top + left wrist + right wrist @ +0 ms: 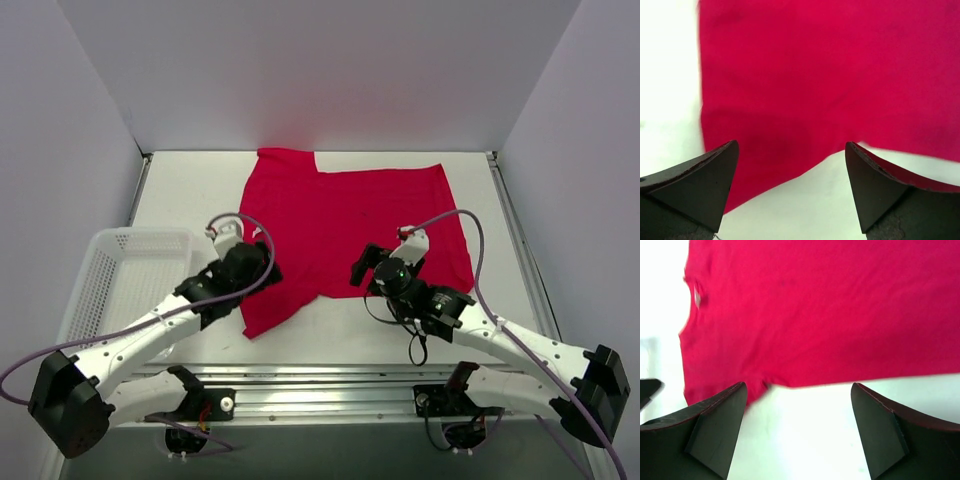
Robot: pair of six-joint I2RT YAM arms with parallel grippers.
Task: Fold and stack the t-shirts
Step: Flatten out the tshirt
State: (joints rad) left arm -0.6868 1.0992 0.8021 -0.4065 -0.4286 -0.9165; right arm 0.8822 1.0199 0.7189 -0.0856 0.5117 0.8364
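A bright red t-shirt (350, 225) lies spread flat on the white table, one sleeve at the far left and one at the near left. My left gripper (262, 262) is open and empty, hovering over the near-left sleeve; the left wrist view shows red cloth (815, 75) ahead of its fingertips (720, 170). My right gripper (368, 268) is open and empty above the shirt's near edge; the right wrist view shows the shirt (815, 305) beyond the fingertips (725, 410), with the neck opening at the left.
A white plastic mesh basket (120, 275) stands at the near left beside my left arm. White walls enclose the table on three sides. A metal rail (330, 385) runs along the near edge. Purple cables loop over both arms.
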